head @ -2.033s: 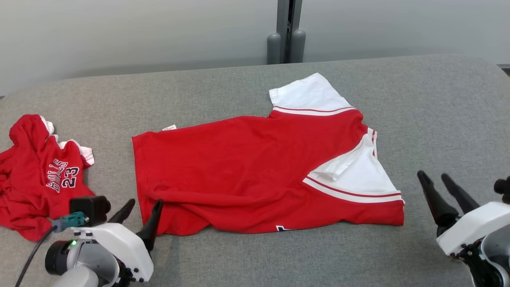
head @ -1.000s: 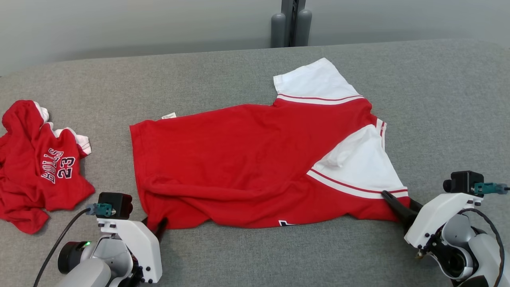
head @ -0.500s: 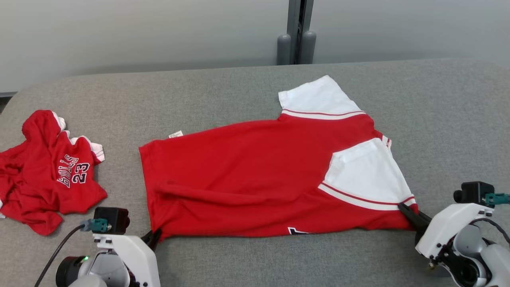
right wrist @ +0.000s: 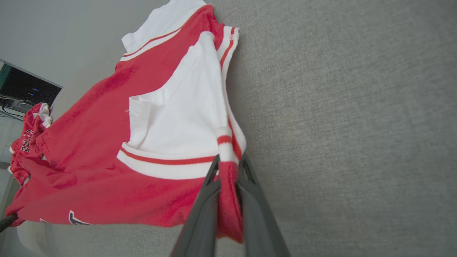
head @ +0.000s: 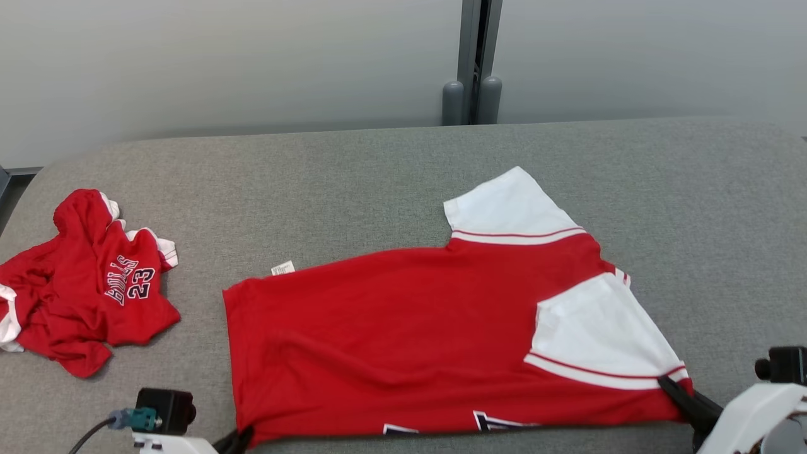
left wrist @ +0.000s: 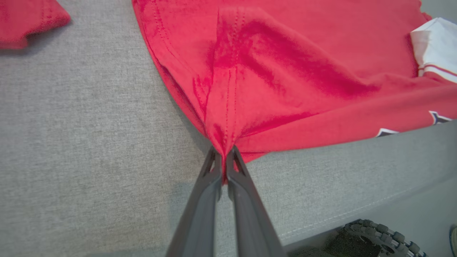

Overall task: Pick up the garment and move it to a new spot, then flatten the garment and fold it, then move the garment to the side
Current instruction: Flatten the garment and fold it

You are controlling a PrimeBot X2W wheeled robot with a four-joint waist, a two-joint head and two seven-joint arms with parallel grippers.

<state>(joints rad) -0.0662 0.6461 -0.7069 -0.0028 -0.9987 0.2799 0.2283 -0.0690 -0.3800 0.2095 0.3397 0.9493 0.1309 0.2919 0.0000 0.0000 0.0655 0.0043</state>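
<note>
Garment [head: 403,340] lies spread on the grey surface [head: 378,176], at its near edge. The left jaws are pinched tight on its near-left corner, the right jaws on its near-right corner.

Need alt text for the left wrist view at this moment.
The left gripper is pinched shut on a bunched corner of the red garment, which spreads away over the grey padded table. A white sleeve shows at the right edge, and part of a second red garment at the top left.
</note>
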